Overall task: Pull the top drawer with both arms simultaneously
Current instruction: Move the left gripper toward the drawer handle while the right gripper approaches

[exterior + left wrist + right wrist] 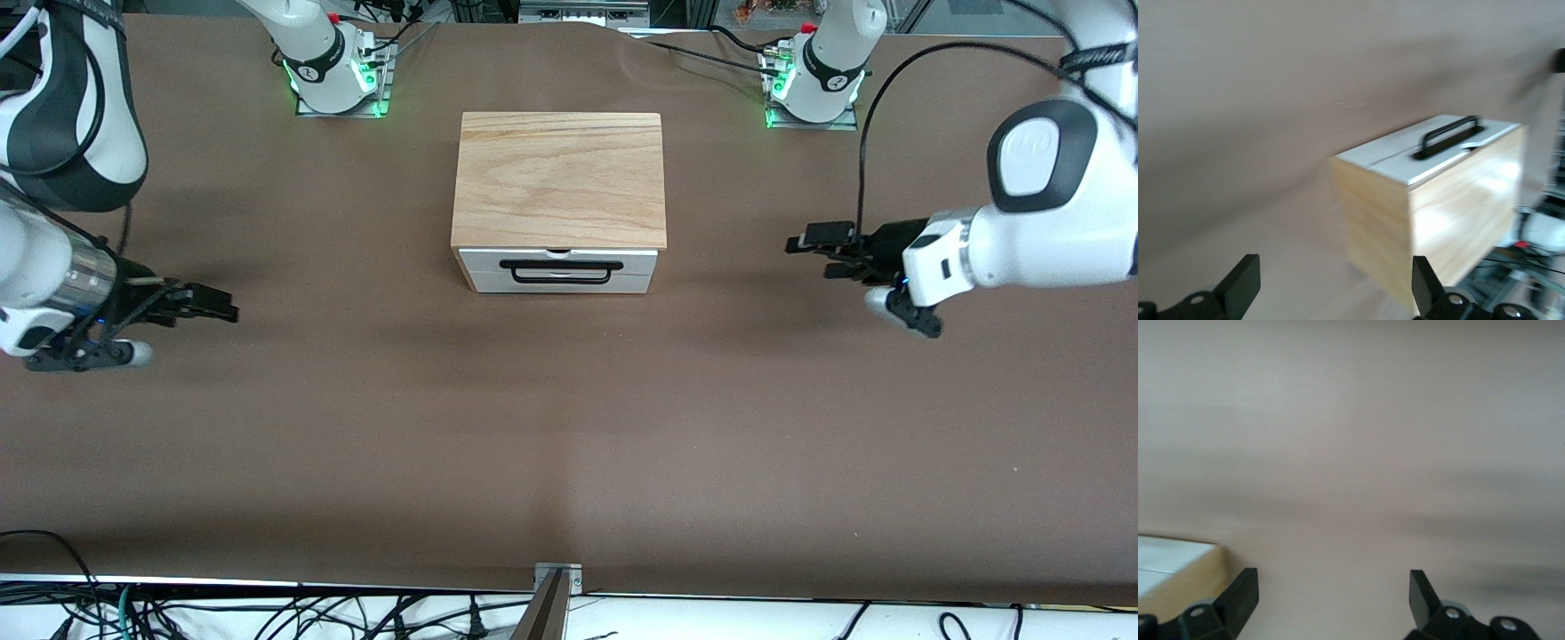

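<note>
We are at the approach: left gripper (805,242) and right gripper (222,307) hover jaws released over the brown bench (569,427), well apart from the shut white-fronted top drawer (560,260); next both must reach its thin black bar handle (560,271)

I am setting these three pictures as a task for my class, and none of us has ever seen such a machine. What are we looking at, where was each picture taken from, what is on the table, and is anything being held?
These are two white robot arms at a brown table. The wide picture comes from a high camera facing them. The other two come from small cameras on each arm's wrist, looking past its own black fingers.

On the table stands one small cabinet with a light-wood top. Its white front faces the high camera. The top drawer, with a thin black bar handle, appears shut.

The left gripper hovers over bare table toward the left arm's end, and the right gripper does the same toward the right arm's end. Both are open, well apart from the cabinet, and hold nothing. The left wrist view shows the cabinet's front; the right wrist view catches only one corner.
</note>
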